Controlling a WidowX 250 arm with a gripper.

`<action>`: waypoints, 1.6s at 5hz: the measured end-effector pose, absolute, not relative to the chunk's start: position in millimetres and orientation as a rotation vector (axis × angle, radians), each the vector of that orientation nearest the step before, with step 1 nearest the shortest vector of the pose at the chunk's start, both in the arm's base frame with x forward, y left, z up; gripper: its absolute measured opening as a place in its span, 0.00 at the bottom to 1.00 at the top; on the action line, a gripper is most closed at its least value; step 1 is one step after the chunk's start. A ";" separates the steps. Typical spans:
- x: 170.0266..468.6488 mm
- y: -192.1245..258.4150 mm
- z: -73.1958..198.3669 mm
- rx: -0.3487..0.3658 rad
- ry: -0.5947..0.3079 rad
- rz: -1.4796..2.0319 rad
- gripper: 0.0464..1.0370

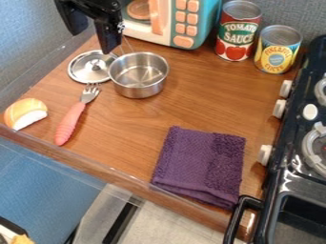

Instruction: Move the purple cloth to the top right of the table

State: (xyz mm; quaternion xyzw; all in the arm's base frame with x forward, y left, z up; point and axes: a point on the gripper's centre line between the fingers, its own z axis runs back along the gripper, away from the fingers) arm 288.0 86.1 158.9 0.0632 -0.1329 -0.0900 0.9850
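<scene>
Purple and folded, the cloth [198, 166] is lying near the table's [213, 97] front edge beside the stove [288, 172], while the gripper [93, 43] is hanging wide and empty near the metal lid [86, 71], presumably spread so its fingers can straddle and pinch a thick fold.

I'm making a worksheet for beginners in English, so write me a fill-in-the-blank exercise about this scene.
The folded cloth is ____ in colour.
The number of food cans on the table is ____.
Seen from the camera, the round lid lies on the ____ side of the pot.

Missing words: purple; two; left
</scene>
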 end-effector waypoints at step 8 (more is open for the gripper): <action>255.4 -63.8 31.5 0.106 -0.145 -0.017 0.96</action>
